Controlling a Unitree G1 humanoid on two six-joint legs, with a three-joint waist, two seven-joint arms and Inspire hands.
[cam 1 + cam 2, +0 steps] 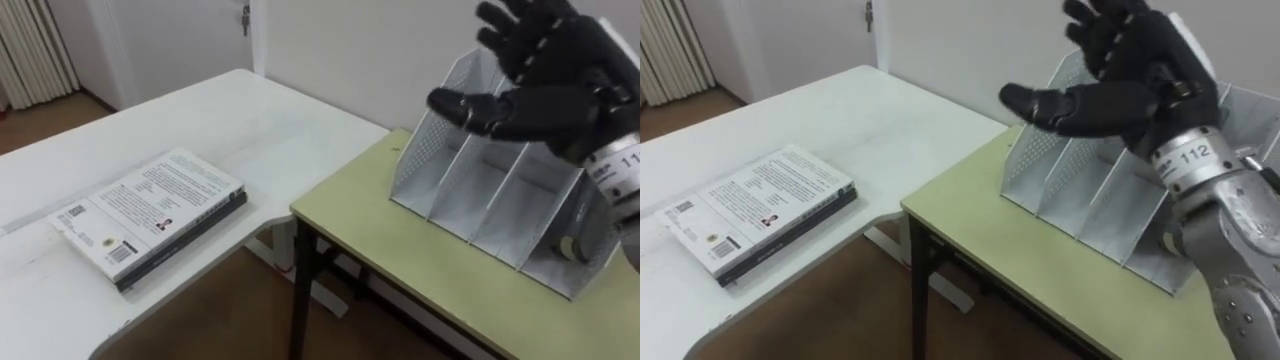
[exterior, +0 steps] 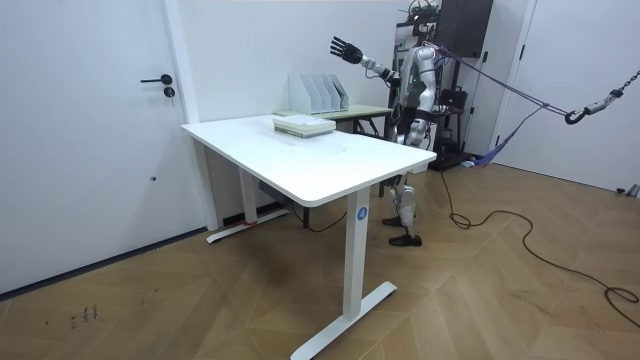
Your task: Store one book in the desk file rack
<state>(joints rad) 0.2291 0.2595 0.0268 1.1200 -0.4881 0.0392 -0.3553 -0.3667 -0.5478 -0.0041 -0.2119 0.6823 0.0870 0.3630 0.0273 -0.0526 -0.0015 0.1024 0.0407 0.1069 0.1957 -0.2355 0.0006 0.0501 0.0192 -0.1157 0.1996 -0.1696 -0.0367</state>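
Head cam, looking down at two tabletops. Right robot hand, black, is raised w/ fingers spread wide and holds nothing; it hovers above a grey perforated file rack. Rack stands on the green tabletop, right side of scene, slots slanted and open; the slots that can be seen have no book in them, save for a dark book-like item in the far right one, far right ones partly hidden by the arm. Books, a flat stack of approx. two, lie on the white tabletop, left side, well apart from the rack and across the gap btw. the tabletops. Room view: robot stands at the right end of the green tabletop, arm stretched out over the rack.

Risks, as judgement: hand hangs close over the rack, so a drop or sweep could knock or shove the light rack. Books are stacked flush, so a grab may lift both or slide the top one off. Reach across the gap is long; a book could fall btw. the tabletops.
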